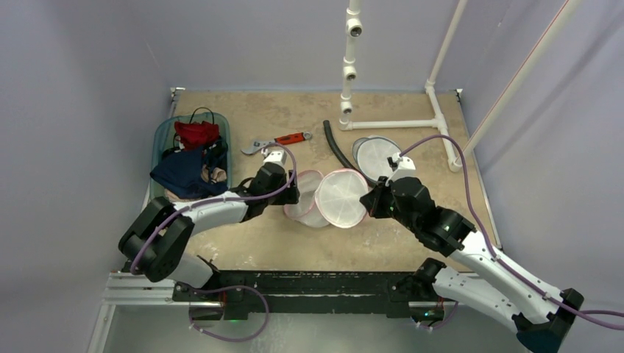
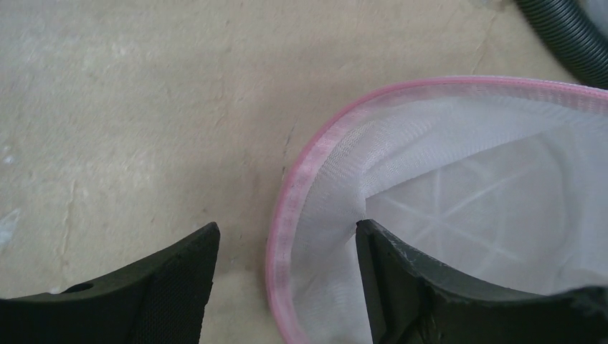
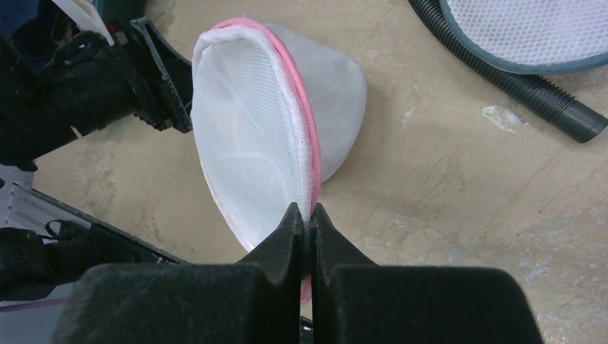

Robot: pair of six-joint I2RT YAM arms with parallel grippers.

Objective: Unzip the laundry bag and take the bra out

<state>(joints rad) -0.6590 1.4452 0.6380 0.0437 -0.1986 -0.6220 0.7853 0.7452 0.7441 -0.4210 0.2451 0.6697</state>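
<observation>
Laundry bag (image 1: 327, 197), white mesh w/ pink rim (image 3: 297, 93), sits mid-surface, a bit toward near edge, one round face tipped up. Right end effector (image 3: 306, 215) is pinched tight on the rim at bag's right side, fingers together w/ the pink edge between them. Left end effector (image 2: 287, 236) is apart, straddling the rim on bag's left: one finger over bare surface (image 2: 107, 107), other over the mesh. Can't tell what's inside the bag. Teal basket (image 1: 159, 136) of clothes (image 1: 184, 173) at left edge; red-handled wrench (image 1: 276, 141) & black hose (image 1: 333, 145) toward far edge
</observation>
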